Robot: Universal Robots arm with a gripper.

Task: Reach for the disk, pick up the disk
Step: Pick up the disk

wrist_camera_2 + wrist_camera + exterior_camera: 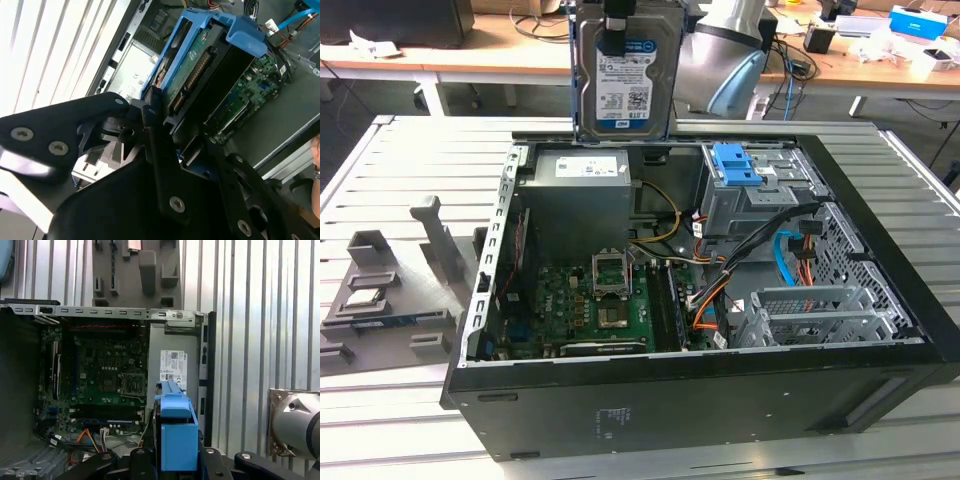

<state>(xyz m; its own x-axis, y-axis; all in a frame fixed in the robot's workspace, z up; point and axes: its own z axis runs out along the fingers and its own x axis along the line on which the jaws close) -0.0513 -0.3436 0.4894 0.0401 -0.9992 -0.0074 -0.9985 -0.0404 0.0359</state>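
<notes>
1 disk (625,75) clamped in tool (165,130), lifted above 1 open computer case (880,330)

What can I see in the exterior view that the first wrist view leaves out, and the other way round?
Exterior view alone: the disk's labelled silver face, held upright above the open computer case, and the blue drive-bay latch inside.

First wrist view alone: a look straight down along the disk's blue edge rail with the gripper clamped round it, plus the arm's silver joint.

Both: the green motherboard, the power supply, the grey tray and the slatted table.
</notes>
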